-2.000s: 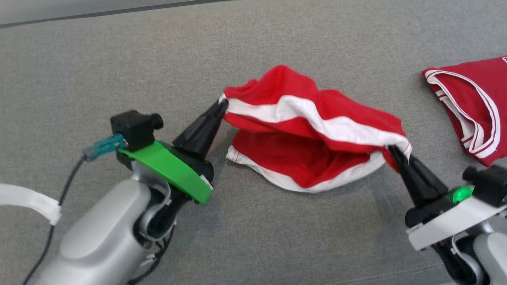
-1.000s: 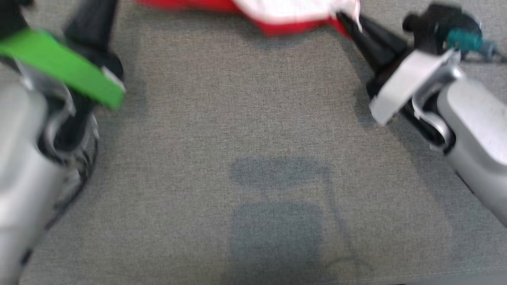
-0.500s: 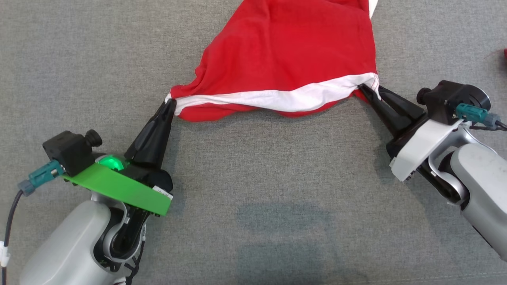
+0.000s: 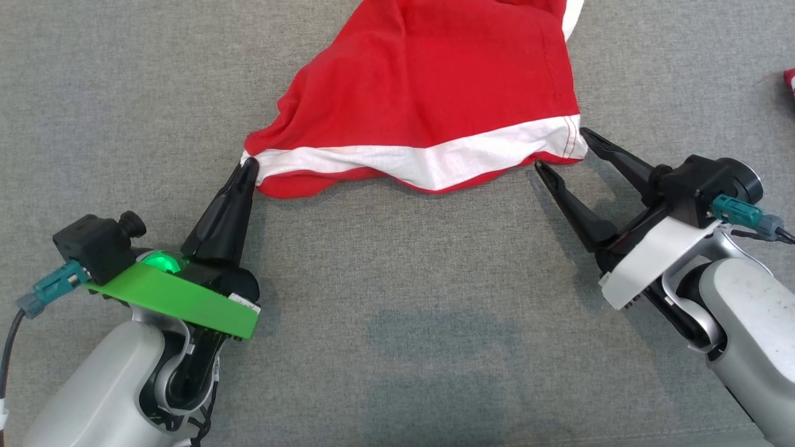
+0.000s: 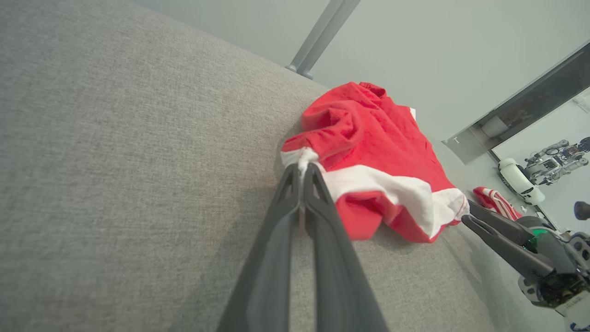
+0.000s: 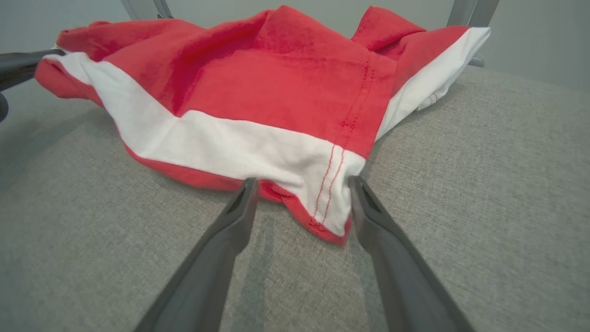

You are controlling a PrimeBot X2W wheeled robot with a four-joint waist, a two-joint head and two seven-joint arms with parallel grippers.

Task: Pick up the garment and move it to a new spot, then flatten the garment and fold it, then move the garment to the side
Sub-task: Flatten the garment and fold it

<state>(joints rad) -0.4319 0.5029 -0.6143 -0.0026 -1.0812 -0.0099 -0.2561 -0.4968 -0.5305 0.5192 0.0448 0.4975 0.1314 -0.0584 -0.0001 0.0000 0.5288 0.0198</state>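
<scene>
"Two arms, one garment: how far along?" the desk asks.

"Early, I'd judge," says the photographer. "On the grey upholstered surface (image 4: 397,292) the red garment (image 4: 435,93) lies laid out at its spot but rumpled, its white hem band nearest the robot. Flattening looks partway; folding and the move aside are not yet done."

"And the arms?"

"Both reach forward, low, from either side. The left gripper (image 4: 247,164) is clamped on the hem's left corner; the right gripper (image 4: 561,148) stands spread wide, the right corner lying loose between its fingers."
</scene>
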